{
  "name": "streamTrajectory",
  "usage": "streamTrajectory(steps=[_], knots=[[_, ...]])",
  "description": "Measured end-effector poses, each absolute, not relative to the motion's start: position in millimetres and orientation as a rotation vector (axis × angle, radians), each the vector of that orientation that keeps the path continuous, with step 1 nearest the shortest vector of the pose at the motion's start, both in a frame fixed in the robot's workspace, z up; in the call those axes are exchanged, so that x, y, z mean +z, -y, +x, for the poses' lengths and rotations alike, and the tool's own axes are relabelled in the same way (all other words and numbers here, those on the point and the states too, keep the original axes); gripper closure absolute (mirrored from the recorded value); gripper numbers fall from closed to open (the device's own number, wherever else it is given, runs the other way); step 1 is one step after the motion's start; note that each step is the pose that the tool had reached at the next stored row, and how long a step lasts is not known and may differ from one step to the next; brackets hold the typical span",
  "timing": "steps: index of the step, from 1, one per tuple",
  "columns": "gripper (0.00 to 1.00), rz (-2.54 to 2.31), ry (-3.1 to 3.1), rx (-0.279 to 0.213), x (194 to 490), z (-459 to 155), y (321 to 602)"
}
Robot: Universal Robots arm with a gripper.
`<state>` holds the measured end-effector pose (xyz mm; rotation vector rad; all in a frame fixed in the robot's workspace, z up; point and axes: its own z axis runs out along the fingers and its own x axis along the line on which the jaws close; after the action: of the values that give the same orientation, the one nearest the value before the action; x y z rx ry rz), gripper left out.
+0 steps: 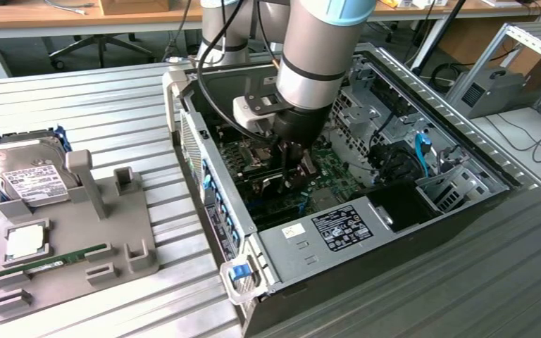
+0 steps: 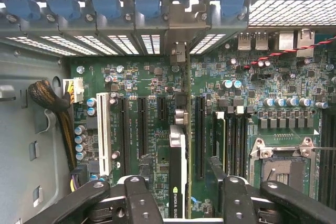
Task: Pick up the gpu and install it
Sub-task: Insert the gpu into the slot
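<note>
In the exterior view, the claw (image 1: 289,167) reached into the computer case (image 1: 299,246), the parts holder (image 1: 134,220) at its eight o'clock.

In the wrist view, the claw stood wide around the Nvidia Quadro card (image 2: 176,174), edge-on over the motherboard (image 2: 210,80): probably light, stiff, fragile; best pinched across its broad sides.

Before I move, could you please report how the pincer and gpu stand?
Pincer open around gpu, gap each side. Gpu on edge inside case. Cable bundle clear of both.

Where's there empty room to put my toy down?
On the slatted table, between the hard drive and the computer case, there's a bare strip. The grey holder is crowded. Inside the case, around the gripper, it's packed with parts.
</note>
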<state>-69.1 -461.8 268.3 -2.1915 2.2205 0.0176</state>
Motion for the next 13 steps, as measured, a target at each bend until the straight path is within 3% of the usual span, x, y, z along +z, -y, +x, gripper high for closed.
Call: streamTrajectory(steps=[4,6,13], knots=[[0.55,-2.192,-2.221,0.018,268.3,-69.1,461.8],[0.73,-2.192,-2.221,0.017,268.4,-69.1,461.9],[0.73,-2.192,-2.221,0.017,268.4,-69.1,461.8]])
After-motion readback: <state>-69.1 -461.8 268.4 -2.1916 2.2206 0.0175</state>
